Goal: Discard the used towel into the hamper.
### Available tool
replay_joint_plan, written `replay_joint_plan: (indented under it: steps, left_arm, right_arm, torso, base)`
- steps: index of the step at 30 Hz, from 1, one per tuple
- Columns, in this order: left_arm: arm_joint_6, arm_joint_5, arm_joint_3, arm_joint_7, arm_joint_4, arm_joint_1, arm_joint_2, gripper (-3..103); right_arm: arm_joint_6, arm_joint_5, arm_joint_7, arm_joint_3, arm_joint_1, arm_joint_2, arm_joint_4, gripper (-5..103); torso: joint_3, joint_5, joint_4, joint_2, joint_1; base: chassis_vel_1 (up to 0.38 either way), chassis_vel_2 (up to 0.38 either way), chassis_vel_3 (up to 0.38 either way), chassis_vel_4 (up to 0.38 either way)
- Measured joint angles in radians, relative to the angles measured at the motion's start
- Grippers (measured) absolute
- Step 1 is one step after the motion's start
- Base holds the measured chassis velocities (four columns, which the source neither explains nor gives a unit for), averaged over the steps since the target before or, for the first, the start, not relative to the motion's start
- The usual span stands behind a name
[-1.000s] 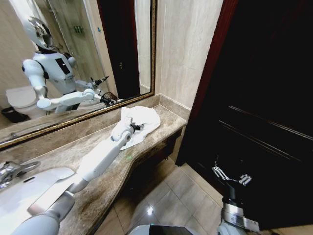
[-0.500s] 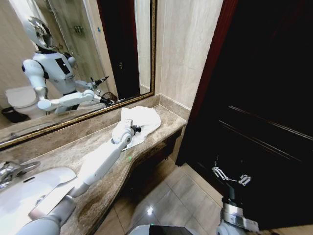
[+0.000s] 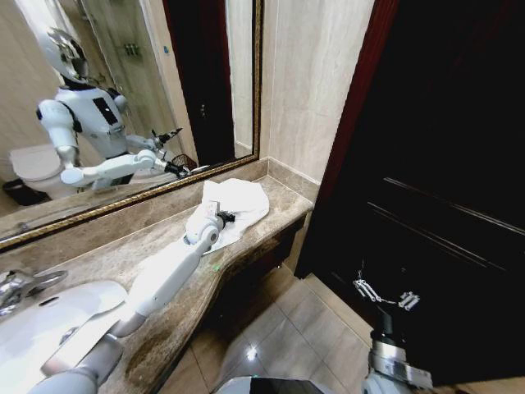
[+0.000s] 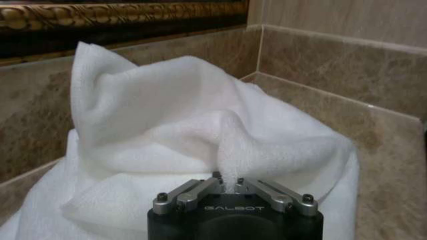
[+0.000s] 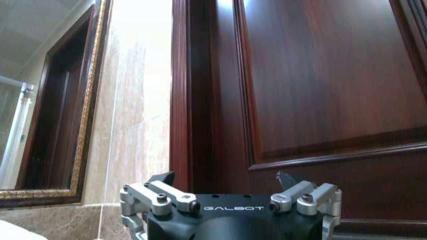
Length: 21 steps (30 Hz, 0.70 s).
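The white towel (image 3: 242, 197) lies crumpled at the far end of the marble counter (image 3: 98, 254), in the corner under the mirror. My left arm reaches along the counter, and my left gripper (image 3: 225, 217) is at the towel's near side. In the left wrist view the left gripper (image 4: 227, 181) is shut on a raised fold of the towel (image 4: 187, 115). My right gripper (image 3: 381, 295) hangs low in front of the dark door and is open with nothing in it (image 5: 225, 178). The hamper is out of direct view. The mirror reflects a small dark wire basket (image 3: 184, 162).
A large gold-framed mirror (image 3: 123, 98) backs the counter. A white sink (image 3: 33, 316) and chrome faucet (image 3: 20, 286) are at the near left. A dark wooden door (image 3: 443, 164) stands at the right. Tiled floor (image 3: 303, 328) lies between the counter and the door.
My left gripper has drawn back slightly along the counter, and the towel's near edge has bunched up around it. The right arm has barely moved.
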Motion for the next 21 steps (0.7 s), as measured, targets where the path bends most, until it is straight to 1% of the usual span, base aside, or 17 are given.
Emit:
replay_joint_plan:
  steps: [2, 3, 5, 7, 10, 11, 14, 15, 16, 19, 20, 21]
  left_arm:
    - [-0.004, -0.013, -0.019, -0.027, -0.057, 0.036, 0.01, 1]
    - [-0.004, -0.013, -0.019, -0.027, -0.057, 0.036, 0.01, 1]
    - [-0.014, -0.018, -0.04, -0.043, -0.113, 0.077, 0.02, 1]
    - [-0.018, -0.018, -0.051, -0.045, -0.131, 0.093, 0.023, 1]
    - [-0.048, -0.008, -0.118, -0.05, -0.237, 0.185, 0.03, 1]
    - [-0.048, -0.008, -0.118, -0.05, -0.237, 0.185, 0.03, 1]
    - [-0.067, 0.01, -0.173, -0.058, -0.353, 0.28, 0.051, 1]
    - [-0.069, 0.019, -0.195, -0.059, -0.387, 0.309, 0.057, 1]
    - [-0.069, 0.019, -0.195, -0.059, -0.387, 0.309, 0.057, 1]
    - [-0.068, 0.03, -0.257, -0.071, -0.5, 0.395, 0.062, 1]
    - [-0.068, 0.03, -0.257, -0.071, -0.5, 0.395, 0.062, 1]
    - [-0.063, 0.031, -0.274, -0.078, -0.536, 0.421, 0.061, 1]
  right_arm:
    - [-0.001, 0.0, 0.0, -0.005, 0.004, -0.002, 0.0, 100]
    - [-0.001, 0.0, 0.0, -0.005, 0.004, -0.002, 0.0, 100]
    - [-0.003, -0.001, 0.0, -0.01, 0.008, -0.002, 0.0, 100]
    - [-0.004, -0.001, 0.0, -0.013, 0.009, -0.002, 0.0, 100]
    - [-0.004, -0.007, 0.0, -0.023, 0.01, -0.001, -0.004, 100]
    - [-0.004, -0.007, 0.0, -0.023, 0.01, -0.001, -0.004, 100]
    - [-0.005, -0.008, -0.002, -0.031, 0.015, -0.006, -0.011, 100]
    - [-0.006, -0.008, -0.002, -0.034, 0.018, -0.007, -0.013, 100]
    - [-0.006, -0.008, -0.002, -0.034, 0.018, -0.007, -0.013, 100]
    - [-0.01, -0.009, -0.003, -0.041, 0.031, -0.009, -0.018, 100]
    - [-0.01, -0.009, -0.003, -0.041, 0.031, -0.009, -0.018, 100]
    - [-0.011, -0.009, -0.003, -0.044, 0.032, -0.009, -0.019, 100]
  torso:
    - [0.0, 0.0001, 0.0001, 0.0, 0.0]
    - [0.0, 0.0001, 0.0001, 0.0, 0.0]
    - [0.0, 0.0001, 0.0001, 0.0, 0.0]
    - [0.0, 0.0001, 0.0001, 0.0, 0.0]
    - [0.0, 0.0, 0.0001, 0.0, 0.0]
    - [0.0, 0.0, 0.0001, 0.0, 0.0]
    - [0.0, 0.0, 0.0001, 0.0, 0.0]
    - [0.0, 0.0, 0.0002, 0.0, 0.0]
    - [0.0, 0.0, 0.0002, 0.0, 0.0]
    - [0.0, 0.0001, 0.0003, 0.0, 0.0]
    - [0.0, 0.0001, 0.0003, 0.0, 0.0]
    - [0.0, 0.0001, 0.0003, 0.0, 0.0]
  base:
    - [0.0, 0.0, 0.0, 0.0]
    - [0.0, 0.0, 0.0, 0.0]
    - [0.0, 0.0, 0.0, 0.0]
    - [0.0, 0.0, 0.0, 0.0]
    - [0.0, 0.0, 0.0, 0.0]
    - [0.0, 0.0, 0.0, 0.0]
    - [0.0, 0.0, 0.0, 0.0]
    - [0.0, 0.0, 0.0, 0.0]
    - [0.0, 0.0, 0.0, 0.0]
    - [0.0, 0.0, 0.0, 0.0]
    - [0.0, 0.0, 0.0, 0.0]
    - [0.0, 0.0, 0.0, 0.0]
